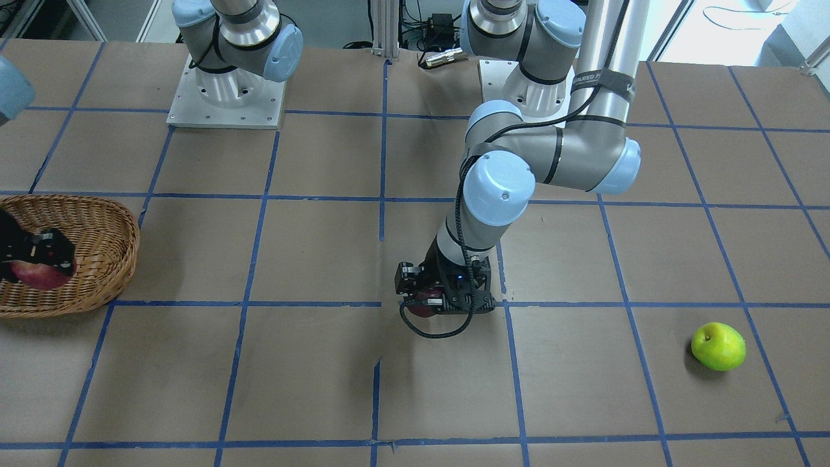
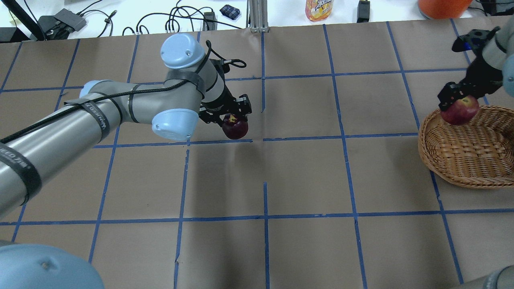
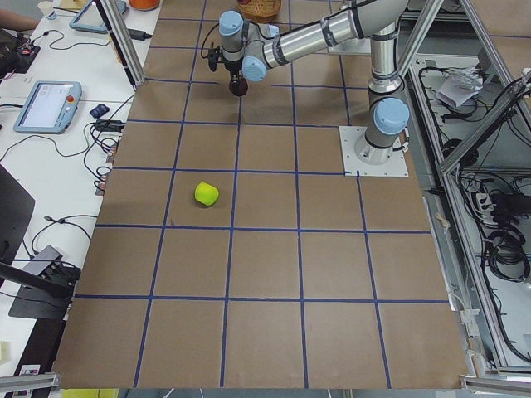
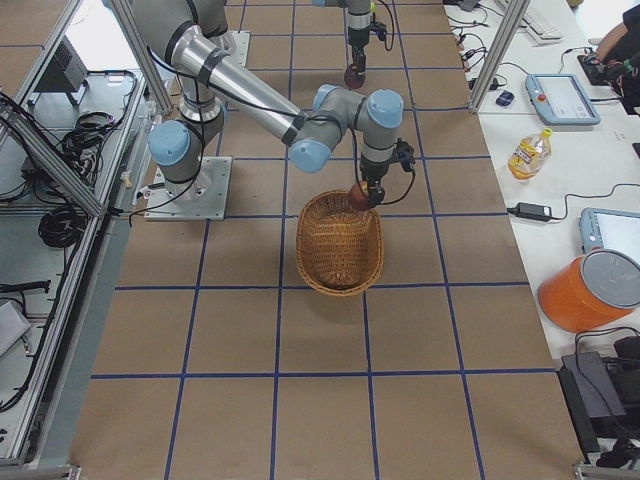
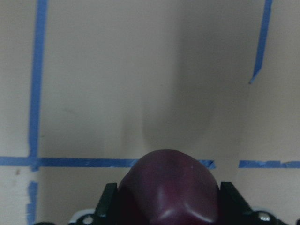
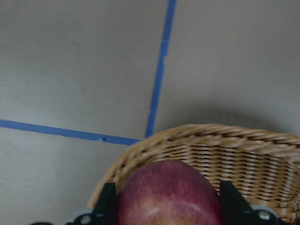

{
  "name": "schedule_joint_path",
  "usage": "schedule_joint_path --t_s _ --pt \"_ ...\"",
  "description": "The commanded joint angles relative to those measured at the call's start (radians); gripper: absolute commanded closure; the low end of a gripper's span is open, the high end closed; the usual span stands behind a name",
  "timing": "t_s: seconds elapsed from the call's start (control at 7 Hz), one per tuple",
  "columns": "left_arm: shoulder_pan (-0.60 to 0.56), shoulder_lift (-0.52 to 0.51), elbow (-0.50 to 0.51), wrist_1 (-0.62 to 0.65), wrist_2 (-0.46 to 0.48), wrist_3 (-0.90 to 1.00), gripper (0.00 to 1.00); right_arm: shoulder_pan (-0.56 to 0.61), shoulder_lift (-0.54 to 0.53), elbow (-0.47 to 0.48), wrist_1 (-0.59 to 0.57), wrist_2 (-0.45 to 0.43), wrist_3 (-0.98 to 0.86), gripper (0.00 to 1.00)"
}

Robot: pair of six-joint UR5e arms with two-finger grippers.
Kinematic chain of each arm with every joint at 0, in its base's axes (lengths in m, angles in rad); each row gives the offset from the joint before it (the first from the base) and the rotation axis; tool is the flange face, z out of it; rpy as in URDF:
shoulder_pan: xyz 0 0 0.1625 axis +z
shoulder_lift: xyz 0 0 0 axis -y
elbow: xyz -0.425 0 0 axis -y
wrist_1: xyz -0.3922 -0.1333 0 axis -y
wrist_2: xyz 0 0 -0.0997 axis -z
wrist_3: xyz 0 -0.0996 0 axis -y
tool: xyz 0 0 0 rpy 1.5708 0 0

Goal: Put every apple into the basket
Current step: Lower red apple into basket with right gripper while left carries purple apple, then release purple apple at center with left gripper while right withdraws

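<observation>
Front-facing view: at centre frame the left fingers (image 1: 415,288) are clamping the maroon apple (image 1: 425,305) from above, apparently for setting it down on the counter, away from the basket (image 1: 104,259) at the left edge. There the right fingers (image 1: 47,251) are gripping the red apple (image 1: 40,275) over the weave, likely ahead of a release. The green apple (image 1: 718,347) is lying alone at lower right on the counter (image 1: 311,259), well apart from both.

Overhead view: the maroon apple is hanging left of centre, with only taped paper showing between it and the basket at the right edge. The right fingers are occupying the basket's upper-left rim, so that entry is probably blocked for now.

Left side view: the green apple is sitting centre-left, not far from the counter's left edge.

Right side view: the red apple is hovering at the basket's top end, leaving the rest of the bowl open below it in frame.

Left wrist view: the maroon apple is filling bottom centre between both fingers. A soft shadow on the counter is suggesting that it is lifted.

Right wrist view: the red apple is sitting between the fingers just inside the curving rim, so a drop here is risking a roll against that edge.
</observation>
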Motion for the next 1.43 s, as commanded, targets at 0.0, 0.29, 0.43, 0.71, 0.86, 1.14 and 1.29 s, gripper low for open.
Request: schedule_joint_path --t_s 0.0,0.29,0.43,0.71,0.86,1.14,1.29 --pt "-0.063 -0.066 0.082 0.036 0.002 -0.105 0.90 -0.164 0.048 0.054 -0.140 0.014 -0.176 0.49" --pt "-0.082 -0.107 0.095 0.050 0.005 -0.136 0.72 -0.219 0.080 0.064 -0.171 0.037 -0.188 0.43" --pt "-0.089 -0.121 0.096 0.050 0.005 -0.138 0.68 -0.221 0.082 0.070 -0.173 0.051 -0.188 0.03" --pt "-0.089 -0.120 0.084 0.050 0.049 -0.133 0.02 -0.220 0.059 0.070 -0.155 0.042 -0.191 0.00" --pt "-0.065 -0.077 0.084 -0.008 0.049 -0.112 0.00 -0.203 0.012 0.076 -0.135 0.048 -0.182 0.00" --pt "0.051 0.024 0.121 -0.271 0.063 0.099 0.00 -0.011 -0.070 0.078 -0.043 0.035 -0.060 0.00" --pt "0.155 0.082 0.135 -0.406 0.145 0.288 0.00 0.117 -0.079 0.070 -0.055 0.031 0.073 0.03"
